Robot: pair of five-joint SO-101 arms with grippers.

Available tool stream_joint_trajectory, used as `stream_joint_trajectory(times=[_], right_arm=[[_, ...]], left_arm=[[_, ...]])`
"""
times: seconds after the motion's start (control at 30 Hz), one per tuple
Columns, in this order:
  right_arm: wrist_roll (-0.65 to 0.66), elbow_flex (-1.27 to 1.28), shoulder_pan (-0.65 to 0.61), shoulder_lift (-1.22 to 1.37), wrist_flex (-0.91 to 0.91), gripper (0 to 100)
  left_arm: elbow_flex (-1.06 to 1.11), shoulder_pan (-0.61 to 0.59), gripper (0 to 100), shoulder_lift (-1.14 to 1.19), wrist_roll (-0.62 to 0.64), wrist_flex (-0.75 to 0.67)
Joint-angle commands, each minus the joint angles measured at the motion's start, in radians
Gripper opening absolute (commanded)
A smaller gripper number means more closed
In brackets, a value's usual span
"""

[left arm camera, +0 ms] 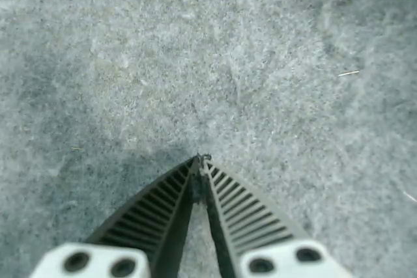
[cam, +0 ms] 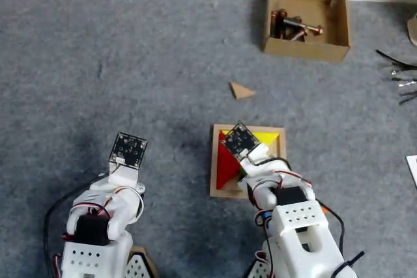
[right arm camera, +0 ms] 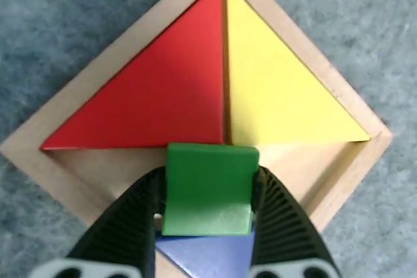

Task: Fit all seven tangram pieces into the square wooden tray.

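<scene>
The right tool [right arm camera: 208, 183] was clamped on the green piece [right arm camera: 208, 164] over the wooden tray [right arm camera: 365, 154], with the red triangle [right arm camera: 156, 96] and yellow triangle [right arm camera: 273, 89] just past its tips. The left tool [left arm camera: 200, 161] was squeezed together above the worktop [left arm camera: 195, 43].

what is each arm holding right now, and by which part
The right end effector grips the green piece by two opposite edges, over the wooden tray. The left end effector is shut on nothing, above the grey carpet.

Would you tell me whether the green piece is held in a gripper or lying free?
Held: the right gripper is shut on the green piece, over the wooden tray.
</scene>
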Motion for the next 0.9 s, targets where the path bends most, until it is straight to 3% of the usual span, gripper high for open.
stream_joint_trajectory(times=[0.0,0.13,0.37,0.87], right_arm=[[0.012,-0.008,0.042,-0.021,-0.005,4.9],[0.014,-0.012,0.041,-0.022,0.053,5.3],[0.014,-0.008,0.038,-0.022,0.056,16.6],[0.006,-0.015,-0.018,-0.027,0.15,17.0]], left_arm=[[0.021,-0.013,1,-0.015,0.006,0.003],[0.021,-0.013,1,-0.015,0.006,0.003],[0.021,-0.013,1,-0.015,0.006,0.003],[0.021,-0.013,1,-0.015,0.006,0.003]])
